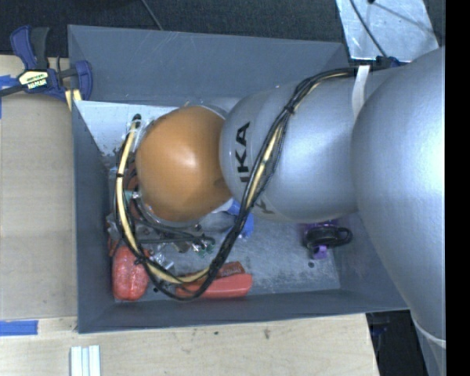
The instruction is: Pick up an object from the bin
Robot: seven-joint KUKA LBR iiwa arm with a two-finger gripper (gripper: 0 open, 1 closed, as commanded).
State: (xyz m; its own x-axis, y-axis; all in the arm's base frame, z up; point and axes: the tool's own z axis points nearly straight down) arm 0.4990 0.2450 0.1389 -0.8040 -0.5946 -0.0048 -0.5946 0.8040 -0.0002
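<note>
One red lump (129, 277), red bar (229, 283), purple piece (326, 237) in grey bin (219, 63); gripper (167, 245) state unclear.

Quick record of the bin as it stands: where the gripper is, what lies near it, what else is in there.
gripper: low in the left part of the bin, under the orange cover
nearest: red lump in the bin's lower-left corner; red bar along the lower wall
further off: purple thing on the floor to the right; blue thing, partly under the arm
held: cannot tell
</note>
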